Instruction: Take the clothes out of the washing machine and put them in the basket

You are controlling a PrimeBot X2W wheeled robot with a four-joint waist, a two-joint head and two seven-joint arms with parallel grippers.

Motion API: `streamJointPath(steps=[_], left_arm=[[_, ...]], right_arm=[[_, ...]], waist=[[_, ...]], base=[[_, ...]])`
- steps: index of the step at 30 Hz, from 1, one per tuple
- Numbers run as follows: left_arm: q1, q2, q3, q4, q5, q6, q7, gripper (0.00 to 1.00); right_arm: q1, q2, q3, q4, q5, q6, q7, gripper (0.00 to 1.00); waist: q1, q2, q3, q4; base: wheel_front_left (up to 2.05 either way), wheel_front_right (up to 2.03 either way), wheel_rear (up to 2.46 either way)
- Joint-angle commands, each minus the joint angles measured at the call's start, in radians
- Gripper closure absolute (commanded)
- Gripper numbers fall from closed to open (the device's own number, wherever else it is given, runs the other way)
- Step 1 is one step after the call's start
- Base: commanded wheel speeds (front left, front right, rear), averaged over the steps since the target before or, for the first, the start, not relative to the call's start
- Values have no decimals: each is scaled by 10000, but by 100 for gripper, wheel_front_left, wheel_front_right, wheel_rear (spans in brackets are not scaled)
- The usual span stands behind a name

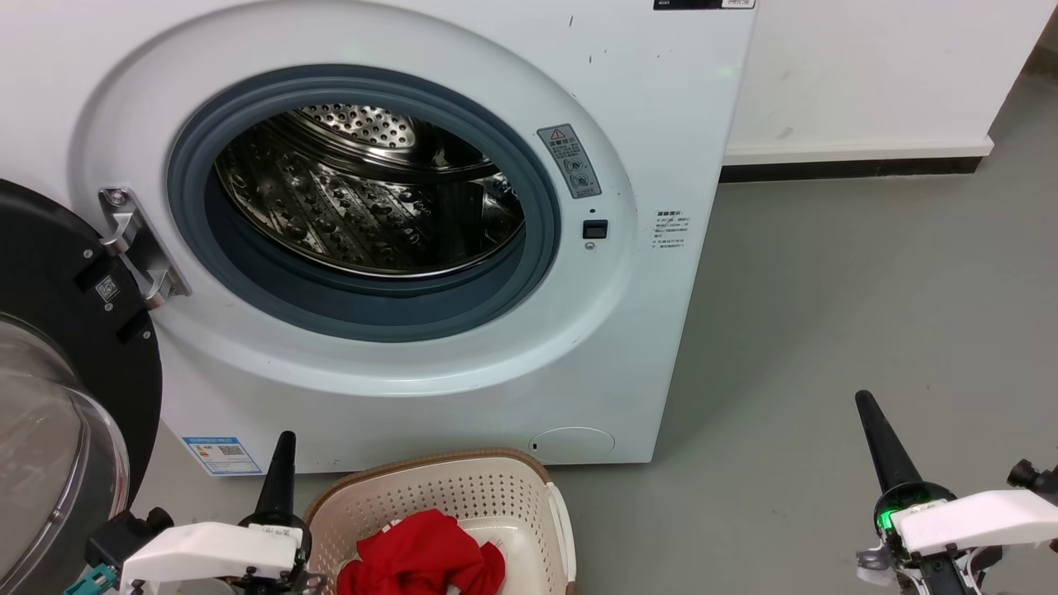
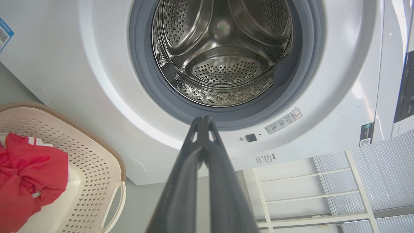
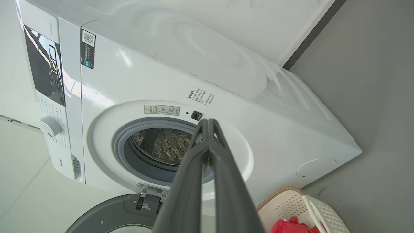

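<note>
Jaws are pressed together on both grippers, nothing held. Left gripper (image 1: pixel 285 450) hangs just beside the basket's (image 1: pixel 430 459) left rim; right gripper (image 1: pixel 868 413) is well apart, over the grey floor (image 1: pixel 826 289). Clothes (image 1: pixel 421 558) lie inside the basket toward its near left side, beside the left fingers, not touching. Crumpled bright red fabric, bit of white trim at its upper left edge. Basket sits on the floor close before the washing machine (image 1: pixel 661 124). Drum (image 1: pixel 372 207) shows perforated steel; door (image 1: pixel 50 330) swung open left.
</note>
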Motion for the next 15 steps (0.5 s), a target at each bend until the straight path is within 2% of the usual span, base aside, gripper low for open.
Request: streamJointPath(steps=[1,15], left_arm=[[-267,8,52,-22,-270,-77,62,100],[-509,-16,138,184,-1610,-196,383,100]], right_arm=[[-236,-49,-41,25,283,2,20,100],[-483,-29,-167,382,1678,1,126,100]], waist=[[0,0,5,4],[0,0,53,39]], base=[[0,0,0],[0,0,0]])
